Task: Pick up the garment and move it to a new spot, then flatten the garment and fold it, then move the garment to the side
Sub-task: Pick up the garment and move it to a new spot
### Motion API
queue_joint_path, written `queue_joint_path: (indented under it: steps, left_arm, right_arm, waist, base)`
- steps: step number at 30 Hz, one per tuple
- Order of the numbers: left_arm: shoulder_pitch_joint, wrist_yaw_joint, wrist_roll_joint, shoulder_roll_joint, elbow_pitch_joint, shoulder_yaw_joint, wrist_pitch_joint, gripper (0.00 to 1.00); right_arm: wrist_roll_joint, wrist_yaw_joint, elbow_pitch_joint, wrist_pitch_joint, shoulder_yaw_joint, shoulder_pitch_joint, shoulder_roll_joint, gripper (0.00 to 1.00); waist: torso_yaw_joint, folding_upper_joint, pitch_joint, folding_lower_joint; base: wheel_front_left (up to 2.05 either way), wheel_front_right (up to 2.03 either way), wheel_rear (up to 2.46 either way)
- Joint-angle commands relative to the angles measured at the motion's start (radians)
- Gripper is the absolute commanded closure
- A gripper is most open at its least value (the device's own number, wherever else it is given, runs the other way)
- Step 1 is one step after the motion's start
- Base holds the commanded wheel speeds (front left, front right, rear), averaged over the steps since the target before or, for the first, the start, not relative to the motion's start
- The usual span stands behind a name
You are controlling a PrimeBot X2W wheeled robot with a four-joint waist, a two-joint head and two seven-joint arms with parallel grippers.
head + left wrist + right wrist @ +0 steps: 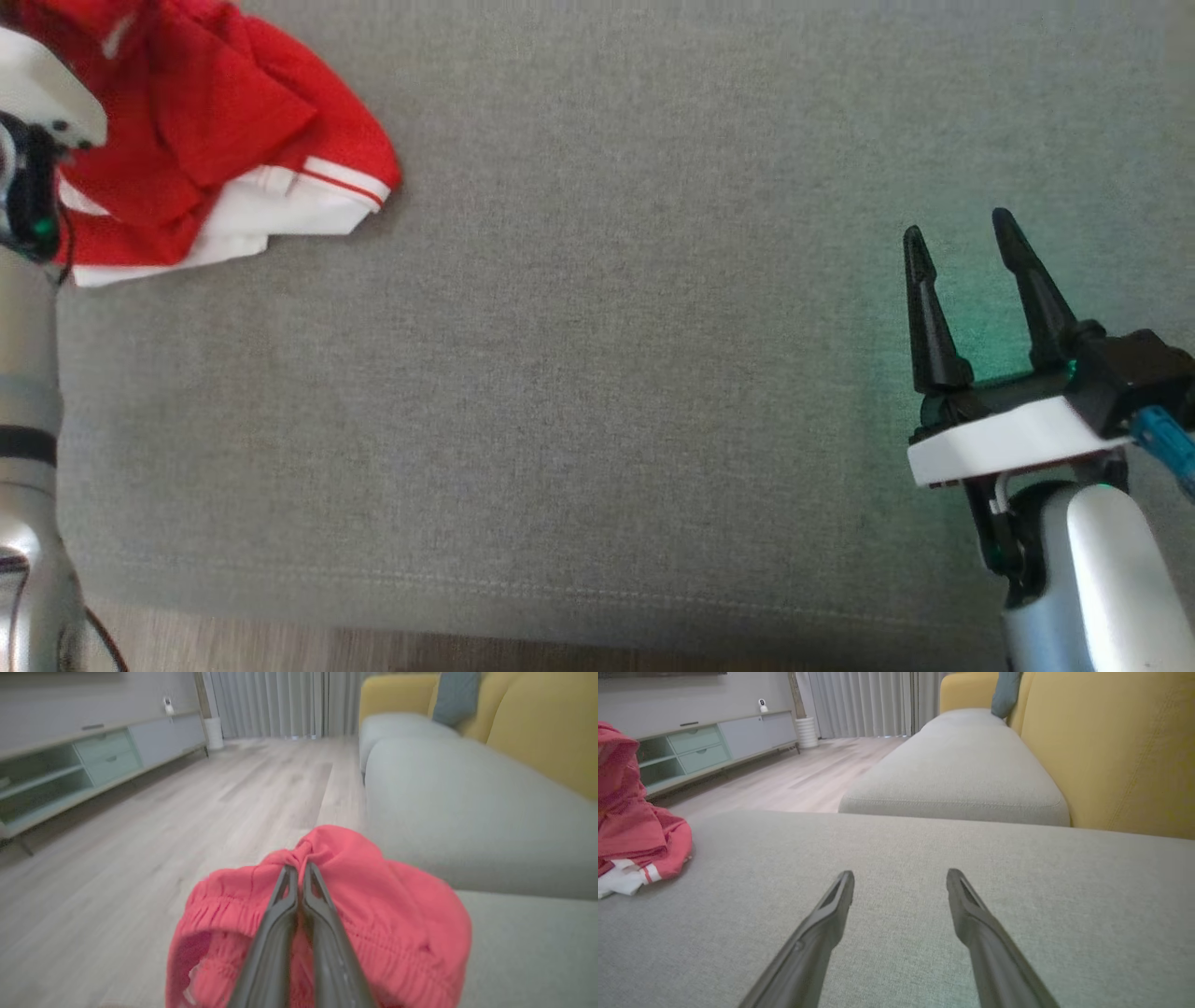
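- Left gripper is pinching a fold of the red shorts, fingers pressed together just above the elastic waistband.
- Right gripper is hovering over the grey sofa cushion, fingers spread wide and holding nothing.
- Shorts, red with white trim, are lying bunched at the cushion's left end, well apart from the right gripper.
- A small white mark is showing on the red cloth; too blurred to read.
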Motion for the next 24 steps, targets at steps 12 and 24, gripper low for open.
queue_joint_path:
  steps: [12, 24]
  left_arm:
    - [0.325, 0.063, -0.019, 0.024, -0.564, 0.024, -0.031, 1.0]
    - [0.604, 0.071, -0.026, -0.086, -0.923, -0.14, 0.112, 1.0]
  right_arm:
    - [0.067, -0.001, -0.028, -0.028, 0.015, 0.091, -0.003, 0.0]
    - [0.094, -0.001, -0.059, -0.02, 0.019, 0.128, -0.003, 0.0]
  waist:
    - [-0.052, 0.0, -0.212, 0.0]
    - [-0.183, 0.0, -0.239, 0.0]
  base:
    - [0.0, 0.0, 0.0]
    - [0.0, 0.0, 0.0]
